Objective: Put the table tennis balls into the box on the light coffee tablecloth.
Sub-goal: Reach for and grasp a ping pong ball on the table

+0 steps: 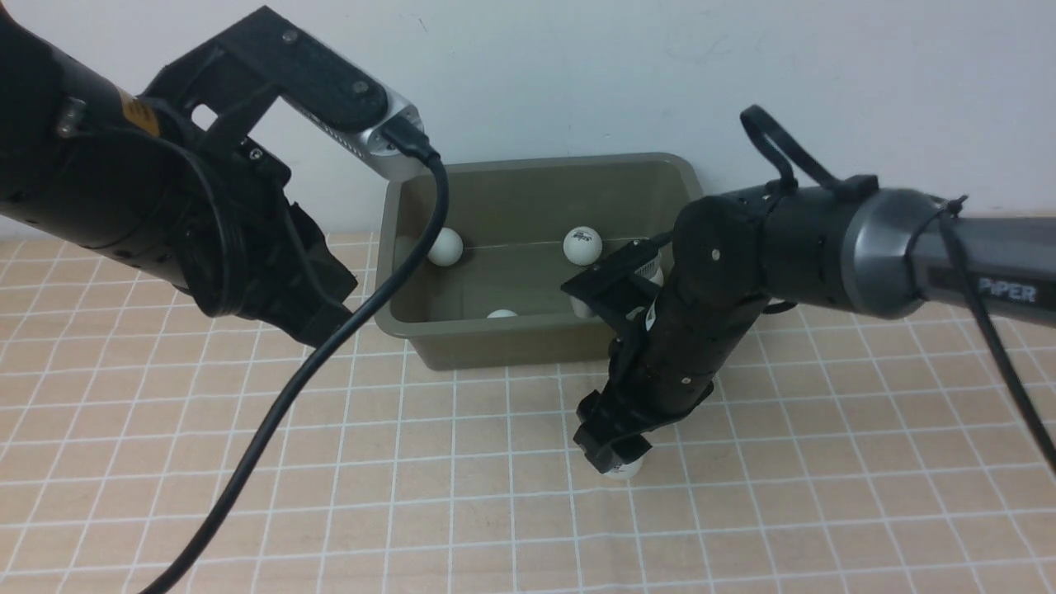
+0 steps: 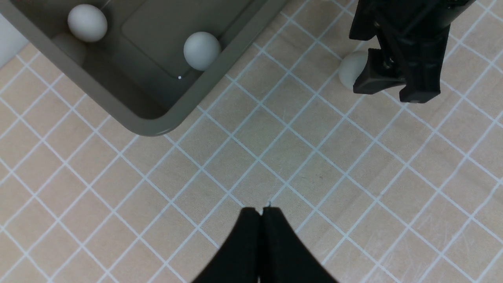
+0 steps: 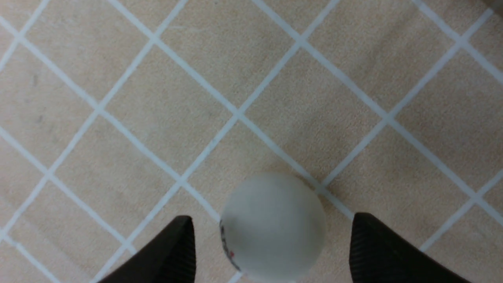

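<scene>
**Right jaws wide over the loose ball (image 3: 273,228)**

Right jaws: spread about as far as possible, gripping nothing, down at the light coffee tablecloth (image 1: 412,511) with the ball between the fingers (image 3: 169,255). Daylight on both sides in the right wrist view, about the same on each. Slight blur on the ball: rolling or resting, cannot tell. Left jaws: pressed together, empty, hanging above bare cloth at 9 o'clock in the front view.

From the front: the box (image 1: 536,162) up at 12 o'clock on the cloth; the loose ball at 5 o'clock from it, near the front wall but clear of it. Inside, three table tennis balls (image 1: 582,245) plain to see, at 10, 1 and 6 o'clock of the box floor; the white patch half hidden behind the right arm (image 1: 825,247) is its wrist camera. No other ball visible out on the cloth.

Now the pinch, and the judgement call: stay centred, keeping the gaps even. Close slowly and squarely across the ball's widest line, not above it; too high, and a real risk of squirting a light, slick sphere away. Keep the tips just off the cloth to avoid snagging fabric. Squeeze only enough to hold, then straight up, over toward 11 o'clock, clear of the rim, release low inside.
</scene>
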`<action>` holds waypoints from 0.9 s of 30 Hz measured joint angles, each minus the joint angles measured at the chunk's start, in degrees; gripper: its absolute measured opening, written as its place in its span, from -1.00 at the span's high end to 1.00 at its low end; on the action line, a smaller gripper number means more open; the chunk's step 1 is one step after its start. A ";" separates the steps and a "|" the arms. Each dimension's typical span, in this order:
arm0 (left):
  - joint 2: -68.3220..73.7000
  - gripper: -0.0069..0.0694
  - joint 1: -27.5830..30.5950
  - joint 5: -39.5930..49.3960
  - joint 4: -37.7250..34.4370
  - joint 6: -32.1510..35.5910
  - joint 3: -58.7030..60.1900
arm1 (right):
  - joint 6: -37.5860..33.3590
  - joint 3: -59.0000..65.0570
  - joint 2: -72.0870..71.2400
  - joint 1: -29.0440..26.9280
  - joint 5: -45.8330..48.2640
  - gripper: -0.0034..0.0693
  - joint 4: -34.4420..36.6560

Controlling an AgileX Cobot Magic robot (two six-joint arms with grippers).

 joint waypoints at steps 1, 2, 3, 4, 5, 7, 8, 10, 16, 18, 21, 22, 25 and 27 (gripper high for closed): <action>0.00 0.99 0.00 0.00 0.00 0.00 0.00 | 0.00 0.00 0.12 0.00 -0.28 -0.40 0.00; 0.00 0.99 0.00 0.00 0.00 0.00 0.00 | 0.00 0.00 0.19 0.00 -0.57 -0.40 0.00; 0.00 0.99 0.00 0.00 0.00 0.00 0.00 | 0.00 0.00 0.23 0.00 -0.99 -0.40 0.00; 0.00 0.99 0.00 0.00 0.00 0.00 0.00 | 0.00 0.00 0.23 0.00 -1.16 -0.40 0.00; 0.00 0.99 0.00 0.00 0.00 0.00 0.00 | 0.00 -0.05 0.23 0.00 -1.37 -0.38 0.00; 0.00 0.99 0.00 0.00 0.00 0.00 0.00 | -0.06 -0.05 0.23 0.00 -1.67 -0.34 0.00; 0.00 0.99 0.00 0.00 0.00 0.00 0.00 | -0.06 -0.05 0.23 0.00 -1.99 -0.31 0.00; 0.00 0.99 0.00 0.00 -0.03 0.00 0.00 | -0.06 -0.06 0.26 0.00 -2.33 -0.24 0.00; 0.00 0.99 0.00 0.00 -0.03 0.00 0.00 | -0.01 -0.28 1.23 0.00 -1.97 0.04 0.00; 0.00 0.99 0.00 0.00 -0.03 0.00 0.00 | -0.01 -0.42 1.37 0.00 -1.97 0.05 0.00; 0.00 0.99 0.00 0.00 -0.03 0.00 0.00 | 0.04 -0.67 1.48 0.00 -1.84 0.05 -0.28; 0.00 0.99 0.00 0.00 -0.03 0.00 0.00 | 0.16 -0.67 1.48 0.00 -1.79 0.06 -0.34; 0.00 0.99 0.00 0.00 -0.03 0.00 0.00 | 0.41 -0.67 1.48 0.00 -1.46 0.06 -0.41; 0.00 0.99 0.00 0.00 -0.03 0.00 0.00 | 0.42 -0.71 1.48 0.00 -1.41 0.06 -0.47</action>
